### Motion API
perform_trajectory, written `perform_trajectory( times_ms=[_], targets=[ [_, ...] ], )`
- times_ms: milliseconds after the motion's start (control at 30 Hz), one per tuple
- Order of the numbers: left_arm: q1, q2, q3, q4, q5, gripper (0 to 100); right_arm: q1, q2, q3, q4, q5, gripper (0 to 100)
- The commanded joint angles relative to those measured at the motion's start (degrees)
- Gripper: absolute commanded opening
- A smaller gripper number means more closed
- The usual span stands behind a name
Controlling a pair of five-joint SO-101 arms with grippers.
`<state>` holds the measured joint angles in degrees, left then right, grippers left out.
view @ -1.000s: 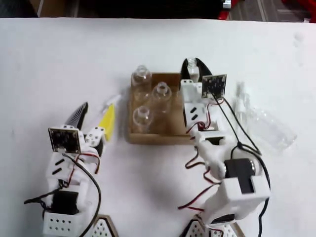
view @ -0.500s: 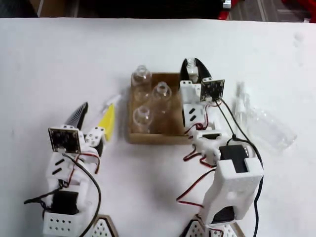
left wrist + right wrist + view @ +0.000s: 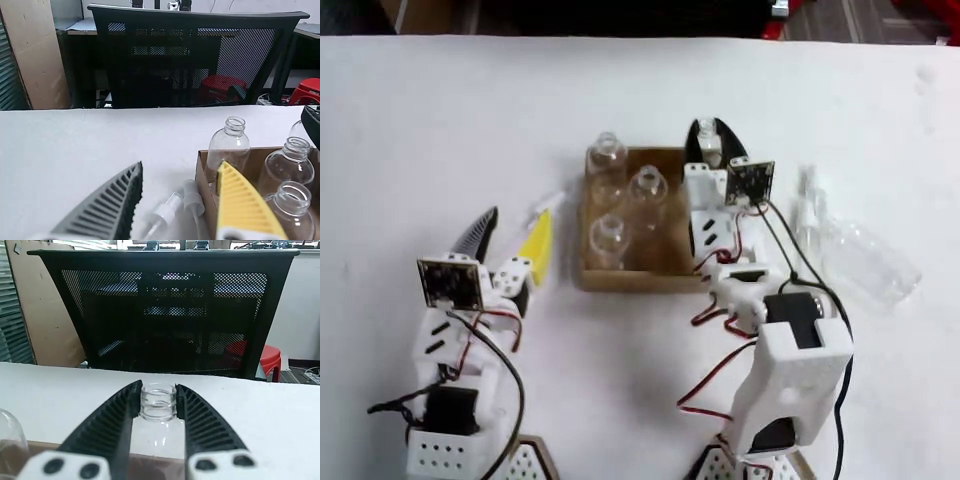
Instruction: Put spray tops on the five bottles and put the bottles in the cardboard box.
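Right wrist view: the right hand [image 3: 157,387] is clamped on the neck of a clear, uncapped bottle [image 3: 158,404], whose body is cut off below. From the high view, that bottle stands at the far right corner of the box [image 3: 630,277]; the arm hides whether it is inside. Three open bottles [image 3: 647,185] stand in the box. A fifth bottle [image 3: 868,262] lies on the tabletop [image 3: 440,120] to the right, with what looks like a spray top [image 3: 807,205] beside it. The left hand [image 3: 516,220] has its fingers apart, and another spray top [image 3: 169,212] lies by its yellow finger. A mesh chair [image 3: 165,310] stands behind.
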<state>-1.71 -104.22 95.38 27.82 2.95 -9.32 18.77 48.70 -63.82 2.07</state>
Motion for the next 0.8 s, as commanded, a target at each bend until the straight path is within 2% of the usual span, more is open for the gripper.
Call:
perform_trajectory(
  times_ms=[0,133,333,767],
  targets=[
    [0.57,-0.66,-0.35,-1.58,-0.62,22,0.4,-0.48,-1.85,-0.75,0.7,1.9],
    [0.57,-0.66,-0.35,-1.58,-0.62,22,0.4,-0.57,-1.85,-0.75,0.7,2.7],
    [0.57,-0.66,-0.35,-1.58,-0.62,22,-0.22,-0.66,-0.97,-0.75,0.26,15.6],
    [0.4,-0.66,-0.35,-1.58,-0.62,22,-1.27,-1.71,0.62,-1.27,0.26,16.1]
  ],
)
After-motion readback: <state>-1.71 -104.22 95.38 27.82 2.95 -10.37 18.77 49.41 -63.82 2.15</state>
